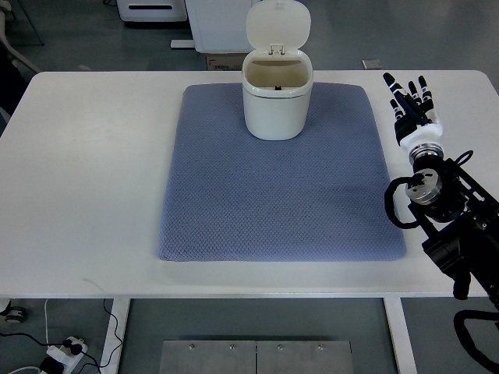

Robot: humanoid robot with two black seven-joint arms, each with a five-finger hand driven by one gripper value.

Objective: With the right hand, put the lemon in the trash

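1. Right hand (408, 100): black-and-white segmented fingers (392, 82) extended and loosely spread, grasping nothing. It sits over the white table's right side, just beside the mat's right edge and apart from the bin. Its arm, black jointed housings with a looped black cable, enters from the lower right.
2. Left arm: I see none of it in the top view.
3. Work surface: a white rectangular table (86, 179) with a smooth matte top and rounded far corners. I see white legs and a crossbar below the near edge.
4. Covering: a blue-grey rectangular fabric mat (273, 210) lies centred on the table. Its weave shows a fine diamond or honeycomb texture; corners are rounded and the edges look slightly padded.
5. Receptacle: a small cream-white plastic trash bin (274, 105) stands upright on the mat's far-centre portion. The body is a rounded, slightly tapered tub. Its hinged oval lid (278, 26) stands raised behind the opening.
6. Task item: I cannot find the lemon on table or mat. The bin's interior is shadowed, and I cannot tell what it holds.
7. Room: grey floor. White cabinets or appliances stand beyond the far edge. A white power strip (61, 352) with cords lies on the floor at lower left, and a grey metal plate (257, 357) shows under the table's near side.
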